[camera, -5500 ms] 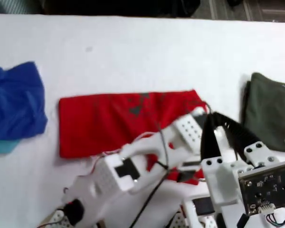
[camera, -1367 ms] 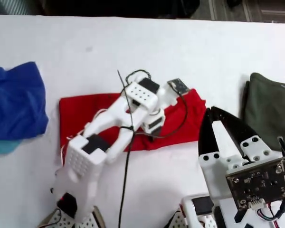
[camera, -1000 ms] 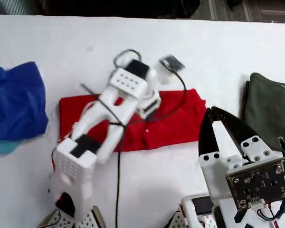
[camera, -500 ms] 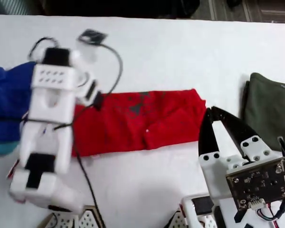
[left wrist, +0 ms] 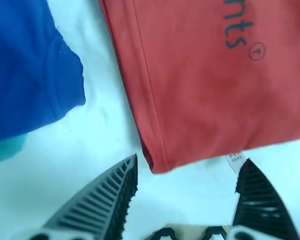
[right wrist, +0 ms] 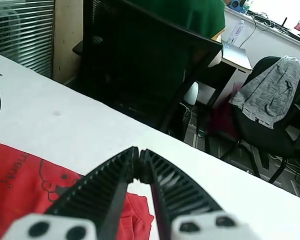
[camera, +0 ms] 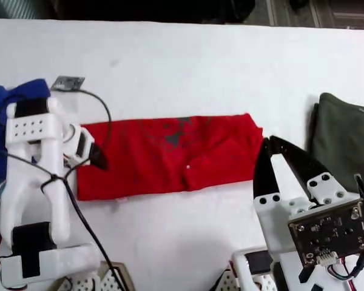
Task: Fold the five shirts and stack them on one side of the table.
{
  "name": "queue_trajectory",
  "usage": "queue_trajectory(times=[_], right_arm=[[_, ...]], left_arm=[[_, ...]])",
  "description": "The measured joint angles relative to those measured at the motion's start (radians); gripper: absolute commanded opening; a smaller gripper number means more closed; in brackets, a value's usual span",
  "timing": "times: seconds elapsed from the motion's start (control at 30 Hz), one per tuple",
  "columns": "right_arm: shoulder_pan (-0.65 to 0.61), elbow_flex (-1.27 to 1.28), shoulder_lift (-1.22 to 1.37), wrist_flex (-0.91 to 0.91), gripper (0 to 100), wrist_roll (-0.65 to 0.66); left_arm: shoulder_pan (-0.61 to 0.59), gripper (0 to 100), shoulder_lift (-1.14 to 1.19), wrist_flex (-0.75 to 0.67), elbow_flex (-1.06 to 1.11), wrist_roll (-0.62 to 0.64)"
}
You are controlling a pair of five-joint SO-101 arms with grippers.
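Note:
A red shirt (camera: pixel 170 154), folded into a long strip, lies across the middle of the white table (camera: pixel 200 66). My left gripper (camera: pixel 92 156) hangs over the strip's left end. In the left wrist view it (left wrist: pixel 190 160) is open, and the near corner of the red shirt (left wrist: pixel 215 85) sits between its fingers. My right gripper (camera: pixel 267 142) is shut and empty, just off the strip's right end; its closed tips (right wrist: pixel 139 150) hover above the table. A crumpled blue shirt (camera: pixel 0 121) lies at the far left, partly behind the left arm. A folded dark green shirt (camera: pixel 346 139) rests at the right edge.
A teal cloth (left wrist: pixel 5 150) peeks out from under the blue shirt (left wrist: pixel 25 70). The left arm's cable loops over the table near the red shirt's left end. Bare white table stretches along the far side. Office chairs (right wrist: pixel 155 65) stand beyond the far edge.
The left arm has swung from over the middle of the red shirt to its left end, uncovering the strip. The right arm has kept still over the last second or so.

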Motion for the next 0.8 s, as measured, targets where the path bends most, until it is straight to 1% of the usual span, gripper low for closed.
queue_trajectory(times=[0.17, 0.33, 0.47, 0.67, 0.8], right_arm=[[0.0, 0.0, 0.0, 0.0, 1.8, 0.0], [0.0, 0.0, 0.0, 0.0, 1.8, 0.0], [0.0, 0.0, 0.0, 0.0, 1.8, 0.0], [0.0, 0.0, 0.0, 0.0, 1.8, 0.0], [0.048, 0.0, 0.0, 0.0, 1.8, 0.0]], left_arm=[[0.0, 33, 0.0, -0.129, 0.117, -0.002], [0.0, 33, 0.0, -0.245, 0.23, 0.044], [-0.003, 32, 0.0, -0.321, 0.292, 0.052], [-0.041, 33, -0.002, -0.359, 0.276, 0.052], [-0.055, 32, 0.044, -0.359, 0.212, 0.052]])
